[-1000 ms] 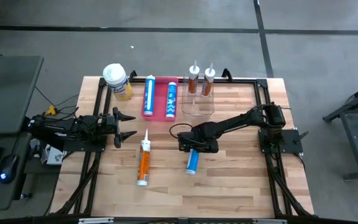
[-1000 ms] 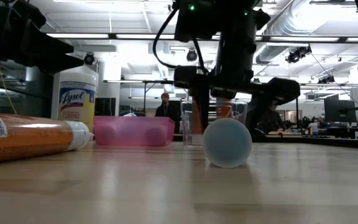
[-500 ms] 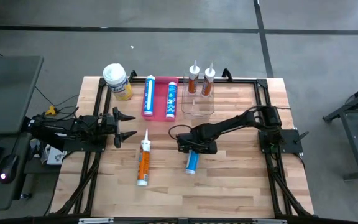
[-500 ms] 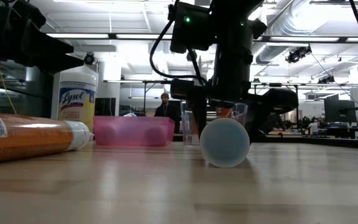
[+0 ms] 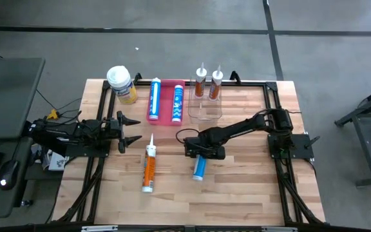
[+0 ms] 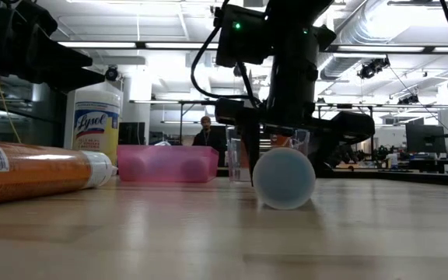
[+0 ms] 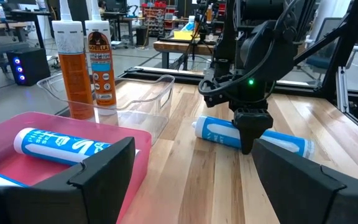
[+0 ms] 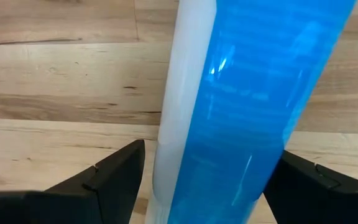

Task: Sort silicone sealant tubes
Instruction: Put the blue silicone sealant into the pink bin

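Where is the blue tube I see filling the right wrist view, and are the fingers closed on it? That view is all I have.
Observer: The blue tube lies on the bare wood near the table's middle, outside both bins. The right gripper is down over it, its fingers on either side and open.
Operator: Where are the other blue ones?
Observer: Two blue tubes lie at the pink tray.
Operator: And the orange ones?
Observer: Two orange tubes stand in the clear bin; a third orange tube lies loose on the wood.
Operator: The left arm?
Observer: The left gripper waits open at the table's left edge.
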Controlling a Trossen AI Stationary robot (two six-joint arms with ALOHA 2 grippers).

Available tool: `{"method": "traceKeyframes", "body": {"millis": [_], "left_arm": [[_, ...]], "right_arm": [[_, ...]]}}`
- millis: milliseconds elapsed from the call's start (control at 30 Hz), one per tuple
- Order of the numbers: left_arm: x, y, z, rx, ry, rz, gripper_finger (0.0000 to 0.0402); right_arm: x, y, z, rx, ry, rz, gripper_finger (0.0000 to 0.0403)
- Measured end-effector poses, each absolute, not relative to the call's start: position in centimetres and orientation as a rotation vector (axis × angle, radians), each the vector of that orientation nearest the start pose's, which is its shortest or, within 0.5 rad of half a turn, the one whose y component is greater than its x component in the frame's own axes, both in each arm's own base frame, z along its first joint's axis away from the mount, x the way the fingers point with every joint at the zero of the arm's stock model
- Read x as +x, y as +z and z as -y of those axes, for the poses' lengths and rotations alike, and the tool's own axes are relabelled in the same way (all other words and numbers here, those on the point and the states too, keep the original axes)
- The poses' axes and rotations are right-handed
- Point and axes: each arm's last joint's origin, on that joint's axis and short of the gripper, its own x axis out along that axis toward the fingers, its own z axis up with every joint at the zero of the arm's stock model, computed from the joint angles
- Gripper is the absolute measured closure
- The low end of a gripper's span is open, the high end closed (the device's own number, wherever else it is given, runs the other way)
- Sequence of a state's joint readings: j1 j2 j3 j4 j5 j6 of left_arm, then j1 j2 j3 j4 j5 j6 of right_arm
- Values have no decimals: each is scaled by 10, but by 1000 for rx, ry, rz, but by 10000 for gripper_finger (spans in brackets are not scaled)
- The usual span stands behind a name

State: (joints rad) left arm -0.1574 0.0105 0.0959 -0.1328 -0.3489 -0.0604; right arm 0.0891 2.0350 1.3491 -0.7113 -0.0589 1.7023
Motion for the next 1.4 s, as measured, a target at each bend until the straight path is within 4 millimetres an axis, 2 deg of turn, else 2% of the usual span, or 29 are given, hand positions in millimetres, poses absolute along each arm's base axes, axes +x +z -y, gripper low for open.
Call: {"method": "traceKeyframes", "body": {"millis": [533,1133,1400], "left_arm": [[90,182,4,-48,193,-40,82],[90,182,4,-48,193,-40,82],[90,182,4,-48,193,-40,82]], "right_arm": [[380,134,-36,1310,-1024,-1168,187],[385,139,-49,1193,-826,-1245,190],[407,160,-52,1168,-632,-1178,191]]}}
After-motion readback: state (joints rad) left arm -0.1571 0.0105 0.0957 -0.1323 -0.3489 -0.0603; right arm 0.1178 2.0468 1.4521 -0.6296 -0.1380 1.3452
